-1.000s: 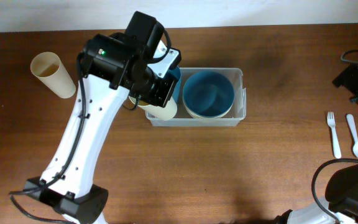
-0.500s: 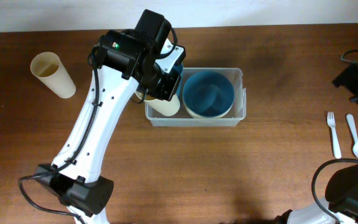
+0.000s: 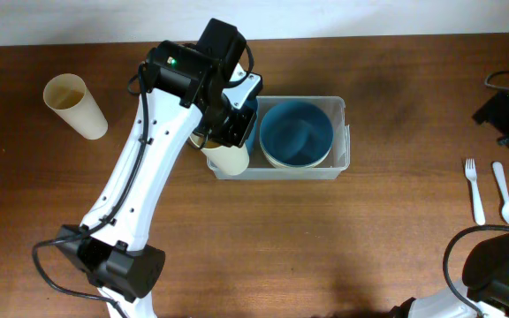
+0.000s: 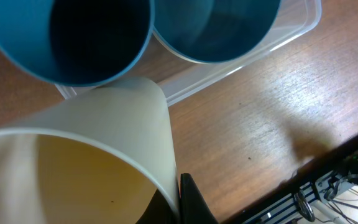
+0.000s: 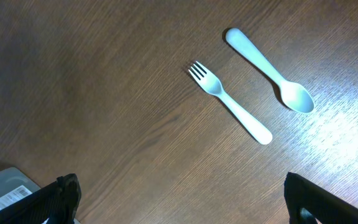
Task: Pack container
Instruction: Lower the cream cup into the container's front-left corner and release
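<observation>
The clear container sits at mid-table with two blue bowls in it, one at the right and one at the left, mostly hidden overhead by my left arm. My left gripper is shut on the rim of a cream paper cup, holding it tilted over the container's front-left corner. The cup fills the lower left of the left wrist view. My right gripper is open and empty, far off at the right table edge.
A second cream cup lies at the far left. A white fork and spoon lie at the right, and show in the right wrist view as the fork and the spoon.
My left arm has swung over the container's left end, and the held cup has shifted slightly toward the front-left corner. The right arm has not moved.
</observation>
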